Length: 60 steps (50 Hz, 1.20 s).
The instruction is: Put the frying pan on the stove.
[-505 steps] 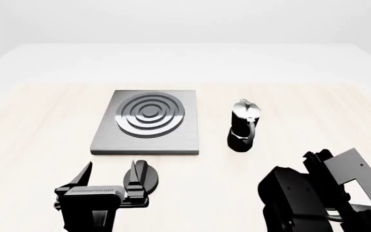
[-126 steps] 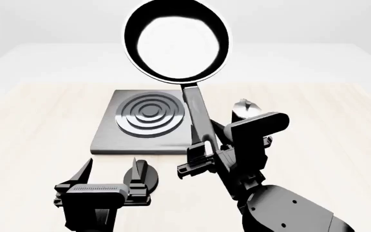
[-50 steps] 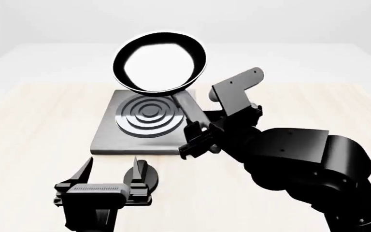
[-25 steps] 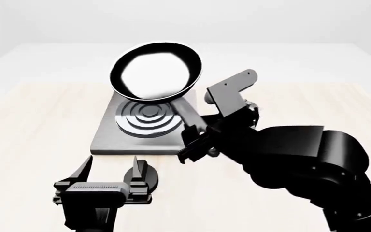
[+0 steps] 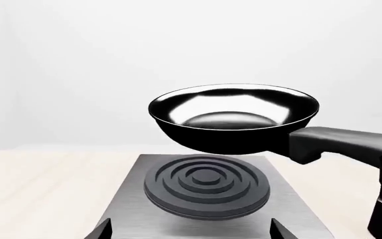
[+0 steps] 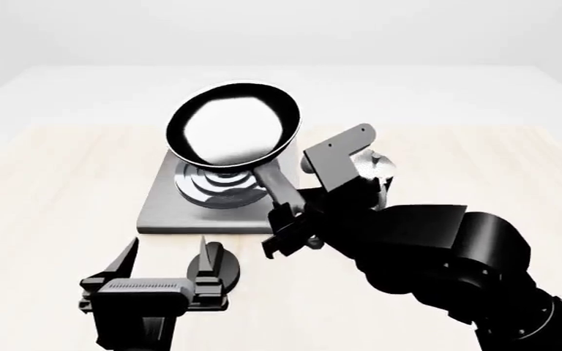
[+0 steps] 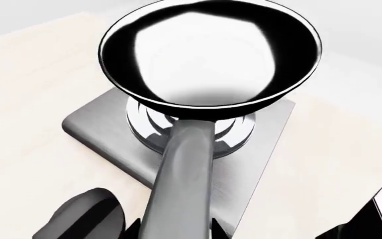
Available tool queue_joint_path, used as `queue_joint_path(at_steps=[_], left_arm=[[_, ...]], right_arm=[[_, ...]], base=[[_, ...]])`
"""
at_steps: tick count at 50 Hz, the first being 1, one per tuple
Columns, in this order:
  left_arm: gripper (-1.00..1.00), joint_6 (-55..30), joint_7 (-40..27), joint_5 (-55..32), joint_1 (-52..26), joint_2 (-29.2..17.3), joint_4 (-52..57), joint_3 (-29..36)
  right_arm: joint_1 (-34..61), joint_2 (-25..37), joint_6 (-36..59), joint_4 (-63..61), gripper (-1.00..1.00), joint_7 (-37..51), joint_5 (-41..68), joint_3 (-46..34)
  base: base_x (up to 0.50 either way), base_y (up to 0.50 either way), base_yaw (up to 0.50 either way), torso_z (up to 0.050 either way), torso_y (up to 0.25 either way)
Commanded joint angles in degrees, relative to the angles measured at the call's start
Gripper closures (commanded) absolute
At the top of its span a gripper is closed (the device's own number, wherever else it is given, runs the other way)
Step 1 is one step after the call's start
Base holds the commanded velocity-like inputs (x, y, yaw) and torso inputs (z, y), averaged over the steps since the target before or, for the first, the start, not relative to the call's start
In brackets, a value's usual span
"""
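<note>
Head view: frying pan (image 6: 233, 134) now lower, just above the stove (image 6: 164, 208).

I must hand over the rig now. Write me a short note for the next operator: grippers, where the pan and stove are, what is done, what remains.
Right gripper: shut on the handle of the frying pan, carrying it.
Left gripper: open, holds nothing, low at the near side of the stove.
Frying pan: in the air above the ring burner; the left wrist view shows a clear gap under it, so it is not touching yet. It looks roughly level and roughly centred.
Moka pot: right of the stove, partly hidden by the right arm.
Done: pan grasped and brought over the burner.
Left: lower the pan onto the burner, open the right gripper, withdraw.
</note>
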Motion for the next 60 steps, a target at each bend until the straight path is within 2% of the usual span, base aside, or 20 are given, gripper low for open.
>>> queue_joint_path(at_steps=[1, 60], left_arm=[[-1.0, 0.3, -0.1, -0.1, 0.2, -0.1, -0.2, 0.0], [-1.0, 2.5, 0.2, -0.7, 0.1, -0.1, -3.4, 0.2]], right_arm=[[0.4, -0.7, -1.7, 0.6, 1.0, 0.3, -4.9, 0.5], [0.9, -4.8, -7.7, 9.2, 1.0, -4.3, -11.7, -5.7]], base=[[0.0, 0.0, 0.0, 0.0, 0.0], [0.0, 0.0, 0.0, 0.001, 0.002]])
